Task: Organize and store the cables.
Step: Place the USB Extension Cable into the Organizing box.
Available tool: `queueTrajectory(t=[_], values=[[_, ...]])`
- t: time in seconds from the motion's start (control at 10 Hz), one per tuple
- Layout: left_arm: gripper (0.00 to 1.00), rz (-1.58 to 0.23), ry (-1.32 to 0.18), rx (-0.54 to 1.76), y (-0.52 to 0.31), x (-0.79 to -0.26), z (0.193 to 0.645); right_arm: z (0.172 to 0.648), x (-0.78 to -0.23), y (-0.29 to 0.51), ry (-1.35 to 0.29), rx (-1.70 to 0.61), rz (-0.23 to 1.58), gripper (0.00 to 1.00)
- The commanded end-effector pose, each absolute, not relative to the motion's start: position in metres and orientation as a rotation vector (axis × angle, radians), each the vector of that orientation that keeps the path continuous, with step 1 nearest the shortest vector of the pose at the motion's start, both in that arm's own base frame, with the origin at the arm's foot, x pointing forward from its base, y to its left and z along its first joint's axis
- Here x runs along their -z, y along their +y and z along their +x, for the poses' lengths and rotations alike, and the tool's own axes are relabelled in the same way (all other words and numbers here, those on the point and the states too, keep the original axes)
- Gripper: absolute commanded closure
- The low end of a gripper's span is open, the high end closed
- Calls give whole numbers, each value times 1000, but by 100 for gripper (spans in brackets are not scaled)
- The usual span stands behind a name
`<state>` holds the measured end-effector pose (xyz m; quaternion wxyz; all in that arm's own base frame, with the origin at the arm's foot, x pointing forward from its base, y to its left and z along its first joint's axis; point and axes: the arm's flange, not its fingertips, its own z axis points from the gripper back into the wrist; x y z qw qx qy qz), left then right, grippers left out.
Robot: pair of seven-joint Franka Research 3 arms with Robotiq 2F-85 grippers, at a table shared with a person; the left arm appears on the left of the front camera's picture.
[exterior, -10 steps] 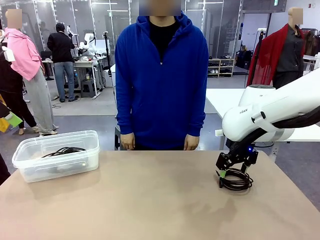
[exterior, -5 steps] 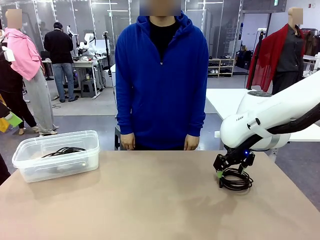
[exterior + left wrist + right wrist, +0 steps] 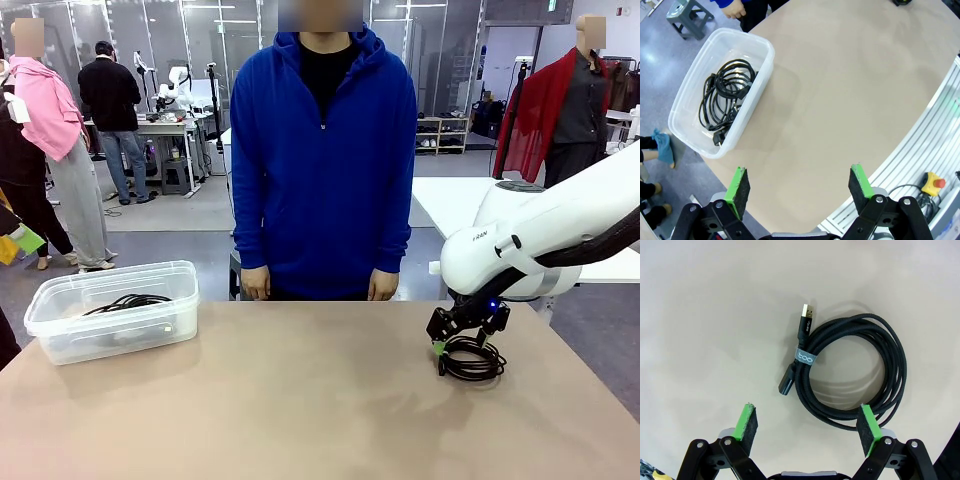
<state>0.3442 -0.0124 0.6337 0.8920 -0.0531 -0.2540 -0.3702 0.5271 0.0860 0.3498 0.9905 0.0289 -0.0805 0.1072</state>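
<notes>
A coiled black cable (image 3: 850, 371) bound with a grey strap lies flat on the tan table; in the front view this cable (image 3: 472, 360) sits at the right side. My right gripper (image 3: 808, 422) hovers just above it, open, one green pad left of the coil and the other over its right edge; in the front view the right gripper (image 3: 455, 340) is low over the coil. More black cables (image 3: 722, 100) lie inside the clear plastic bin (image 3: 760, 45), also in the bin (image 3: 60, 300) at the left. My left gripper (image 3: 799, 186) is open, high above the table, holding nothing.
A person in a blue hoodie (image 3: 322, 160) stands at the far edge, hands hanging at the sides. The table (image 3: 300, 400) is bare between bin and coil. A red emergency button (image 3: 932, 184) sits below the near table edge.
The right arm has dropped a little and shifted slightly left over the coil in the first half second, then held still. Both grippers remain open.
</notes>
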Motion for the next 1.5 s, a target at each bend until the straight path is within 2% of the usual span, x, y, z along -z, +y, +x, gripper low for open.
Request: queueTrajectory(t=[0.0,0.5,1.2,1.3,1.4], values=[[0,-95,-527,751,-13,-636,347,536,-345,86,-190,-228,126,0],[0,-95,-527,751,-13,-636,347,566,-326,91,-170,-198,127,0],[0,-95,-527,751,-13,-636,347,580,-315,99,-86,-176,118,0],[0,-95,-527,751,-13,-636,347,582,-312,101,-86,-154,103,9],[0,-95,-527,751,-13,-636,347,584,-308,102,-82,-155,96,12]])
